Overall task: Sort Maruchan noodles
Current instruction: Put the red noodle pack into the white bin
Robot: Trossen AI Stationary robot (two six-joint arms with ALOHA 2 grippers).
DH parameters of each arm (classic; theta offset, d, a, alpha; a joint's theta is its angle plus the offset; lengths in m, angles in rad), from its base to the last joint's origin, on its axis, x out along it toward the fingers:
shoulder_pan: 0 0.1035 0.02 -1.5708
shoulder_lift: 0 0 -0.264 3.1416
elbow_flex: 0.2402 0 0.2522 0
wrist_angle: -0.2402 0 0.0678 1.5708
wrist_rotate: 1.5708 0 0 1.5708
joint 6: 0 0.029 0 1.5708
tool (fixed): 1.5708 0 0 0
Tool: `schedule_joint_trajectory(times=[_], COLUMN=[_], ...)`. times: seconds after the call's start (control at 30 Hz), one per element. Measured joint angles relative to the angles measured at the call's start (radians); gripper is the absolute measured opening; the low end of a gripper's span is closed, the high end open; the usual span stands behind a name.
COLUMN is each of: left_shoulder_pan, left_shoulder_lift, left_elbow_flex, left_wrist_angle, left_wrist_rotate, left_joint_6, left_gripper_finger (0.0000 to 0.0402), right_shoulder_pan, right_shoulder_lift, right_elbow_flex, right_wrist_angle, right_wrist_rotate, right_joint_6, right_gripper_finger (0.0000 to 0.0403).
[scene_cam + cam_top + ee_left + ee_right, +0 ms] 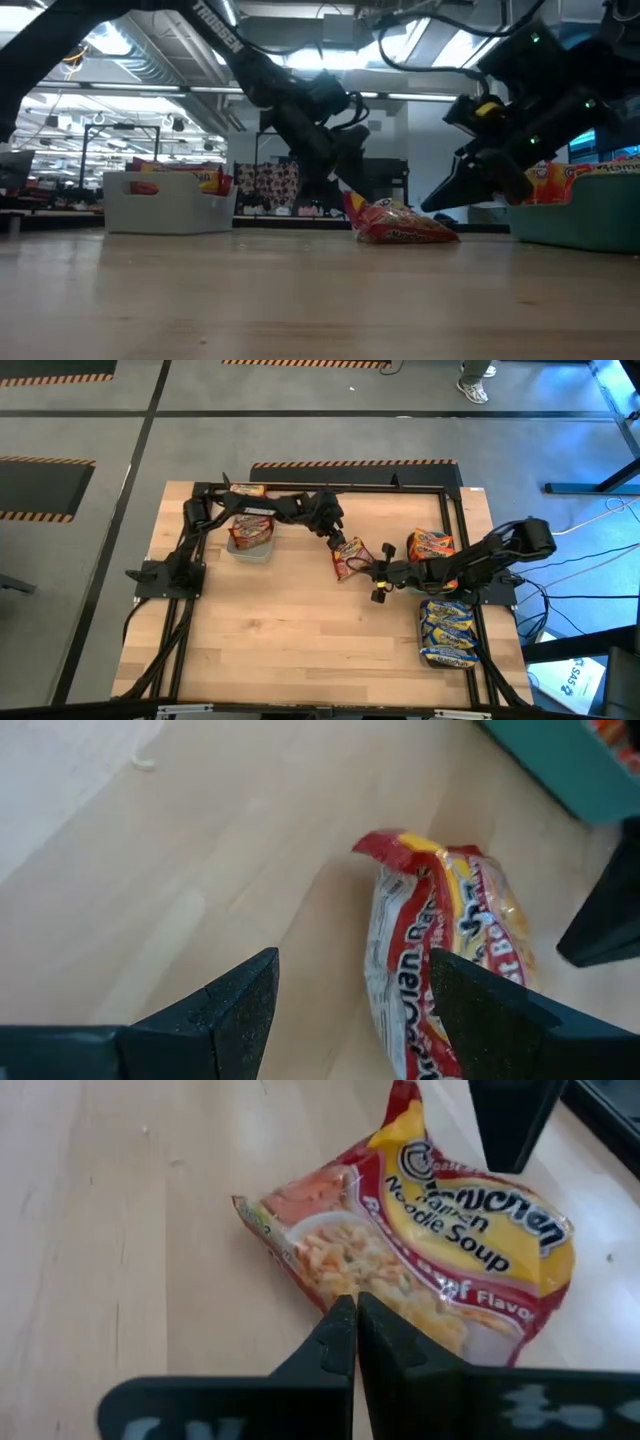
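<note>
Packet: a red-and-yellow noodle packet (pixel 400 222) lies on the wooden table (pixel 300 300), near mid-picture.
Left arm: reaches down from above; its gripper (pixel 350 180) is at the packet's raised end.
Right arm: its gripper (pixel 470 185) hangs just beside the packet.
White tray (pixel 165 205): far left, packets inside.
Teal tray (pixel 580 222): right edge, orange packets (pixel 580 180) on top.

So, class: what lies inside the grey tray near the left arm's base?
The grey tray holds maroon-and-yellow noodle packets; the top one's printed face shows. How many lie beneath it cannot be seen, since it covers them, and part of the tray's floor is hidden too.
</note>
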Motion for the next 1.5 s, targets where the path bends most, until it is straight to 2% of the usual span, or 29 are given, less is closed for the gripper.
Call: schedule_joint_trajectory(times=[0.13, 0.3, 0.6, 0.83, 0.97, 1.5], left_shoulder_pan=[-0.021, -0.04, -0.053, -0.073, -0.074, -0.064], left_shoulder_lift=[0.005, 0.005, 0.005, 0.005, 0.005, -0.002], left_elbow_flex=[0.0, 0.0, 0.0, 0.0, 0.0, 0.0], left_wrist_angle=[0.0, 0.003, 0.043, 0.047, 0.079, 0.094], left_wrist_rotate=[-0.048, -0.055, 0.075, 0.11, 0.21, 0.276], left_joint_6=[0.002, 0.011, -0.013, -0.03, -0.054, -0.109], left_gripper_finger=[0.0251, 0.0251, 0.0251, 0.0251, 0.0251, 0.0251], right_shoulder_pan=[0.0, 0.0, 0.0, 0.0, 0.0, 0.0], right_shoulder_lift=[0.046, 0.083, 0.091, 0.091, 0.091, 0.091], right_elbow_flex=[0.0, 0.0, 0.002, 0.003, 0.003, 0.003], right_wrist_angle=[0.043, 0.058, 0.072, 0.072, 0.072, 0.072], right_wrist_rotate=[0.0, 0.0, 0.0, 0.0, 0.0, 0.0], right_joint_6=[-0.004, -0.005, -0.027, -0.028, -0.032, -0.035], right_gripper_finger=[0.0001, 0.0001, 0.0001, 0.0001, 0.0001, 0.0001])
